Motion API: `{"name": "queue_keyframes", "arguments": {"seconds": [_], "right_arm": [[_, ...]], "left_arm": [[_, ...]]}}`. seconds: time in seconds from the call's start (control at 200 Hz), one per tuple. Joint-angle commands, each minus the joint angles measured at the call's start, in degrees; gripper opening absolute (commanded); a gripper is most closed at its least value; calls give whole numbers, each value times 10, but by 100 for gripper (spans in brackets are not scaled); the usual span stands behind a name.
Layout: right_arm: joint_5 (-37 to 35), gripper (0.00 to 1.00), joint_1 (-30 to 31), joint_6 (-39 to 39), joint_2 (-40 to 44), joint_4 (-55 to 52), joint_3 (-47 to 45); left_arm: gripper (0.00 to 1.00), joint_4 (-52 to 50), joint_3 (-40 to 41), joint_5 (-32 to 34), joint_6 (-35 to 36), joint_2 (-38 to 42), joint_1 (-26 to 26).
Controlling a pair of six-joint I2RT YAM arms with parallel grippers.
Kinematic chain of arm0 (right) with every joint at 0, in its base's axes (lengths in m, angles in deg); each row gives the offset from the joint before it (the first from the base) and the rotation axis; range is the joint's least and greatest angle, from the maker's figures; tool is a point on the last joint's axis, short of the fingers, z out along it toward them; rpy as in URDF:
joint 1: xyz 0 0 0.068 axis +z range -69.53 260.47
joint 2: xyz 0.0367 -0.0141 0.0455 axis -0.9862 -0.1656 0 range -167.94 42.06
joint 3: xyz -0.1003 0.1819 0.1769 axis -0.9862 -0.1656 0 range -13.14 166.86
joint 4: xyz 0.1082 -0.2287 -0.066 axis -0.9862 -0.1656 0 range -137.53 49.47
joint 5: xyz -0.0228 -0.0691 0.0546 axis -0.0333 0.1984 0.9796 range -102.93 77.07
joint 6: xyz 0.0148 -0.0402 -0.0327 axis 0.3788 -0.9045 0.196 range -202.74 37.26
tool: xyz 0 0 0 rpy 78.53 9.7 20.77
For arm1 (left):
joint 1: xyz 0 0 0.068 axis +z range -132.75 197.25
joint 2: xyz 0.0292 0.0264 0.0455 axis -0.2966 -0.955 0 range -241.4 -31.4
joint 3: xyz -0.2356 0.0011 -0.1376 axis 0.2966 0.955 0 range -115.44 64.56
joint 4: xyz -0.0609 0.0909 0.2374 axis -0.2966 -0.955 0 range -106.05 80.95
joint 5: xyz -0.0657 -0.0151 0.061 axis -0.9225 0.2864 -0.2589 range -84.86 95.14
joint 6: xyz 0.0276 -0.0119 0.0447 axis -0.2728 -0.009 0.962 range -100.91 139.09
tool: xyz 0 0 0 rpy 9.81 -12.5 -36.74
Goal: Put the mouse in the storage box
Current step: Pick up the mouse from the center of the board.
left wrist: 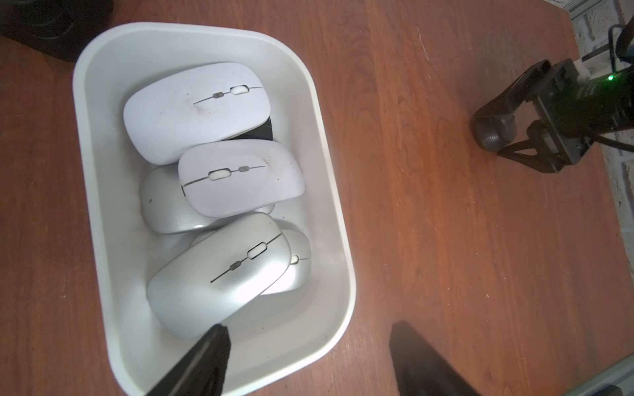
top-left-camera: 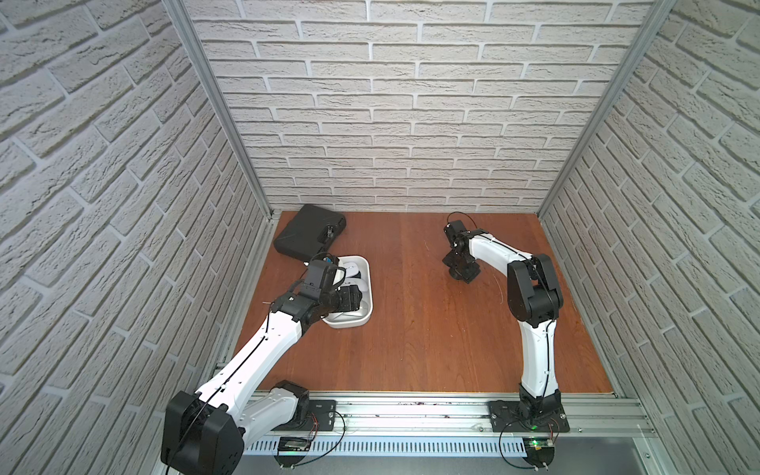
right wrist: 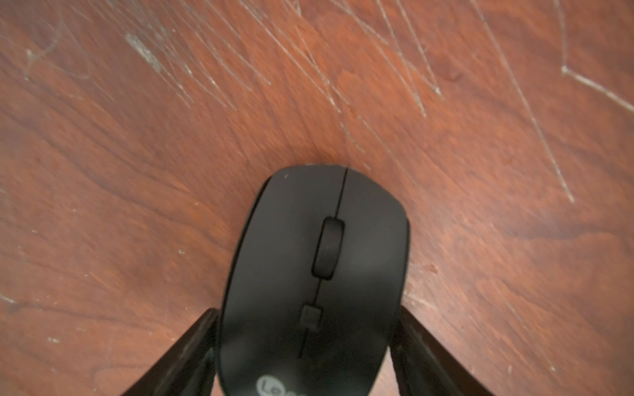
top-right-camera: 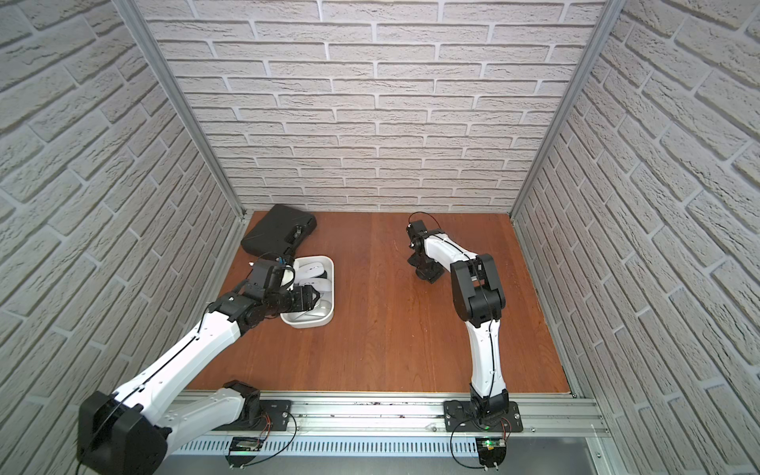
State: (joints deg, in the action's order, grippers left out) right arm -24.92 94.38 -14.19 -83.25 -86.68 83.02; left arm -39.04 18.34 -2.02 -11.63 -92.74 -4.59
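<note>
— Storage box, in both top views?

— White, on the left of the desk, pale mice inside. The left arm partly hides it, and its jaws hang over it. A black case lies just behind, in the corner. The right arm reaches down to the desk well apart from the box. I cannot tell its jaws' width from here.

— Left wrist view?

— White mice and silver mice are stacked in the box, overlapping. The left jaws are wide and empty, with one finger over the box's inside and the other over bare wood.

— Right wrist view?

— The mouse, black, lies flat on scratched red-brown wood, outside the box. The right jaws stand on either side of its rear half, close against its flanks. I cannot tell whether they pinch it.

— Room?

— Brick-pattern walls on three sides. An aluminium rail at the front carries both arm bases.
</note>
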Motion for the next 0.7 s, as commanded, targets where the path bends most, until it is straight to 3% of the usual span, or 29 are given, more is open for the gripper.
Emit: {"name": "queue_keyframes", "arguments": {"seconds": [0.0,0.105,0.255,0.375,0.69], "right_arm": [[16,70,-6,6,-27,3,-17],[21,59,-6,5,-20,14,-32],[21,56,-6,-14,-11,15,-41],[37,42,-5,-30,-2,37,-60],[-4,33,15,-142,57,68,-96]], "left_arm": [[78,15,5,-7,-2,5,3],[78,19,7,-10,-1,4,3],[78,19,4,-15,-1,-2,2],[78,21,3,-18,-2,-2,3],[78,24,-2,-32,-10,1,2]]}}
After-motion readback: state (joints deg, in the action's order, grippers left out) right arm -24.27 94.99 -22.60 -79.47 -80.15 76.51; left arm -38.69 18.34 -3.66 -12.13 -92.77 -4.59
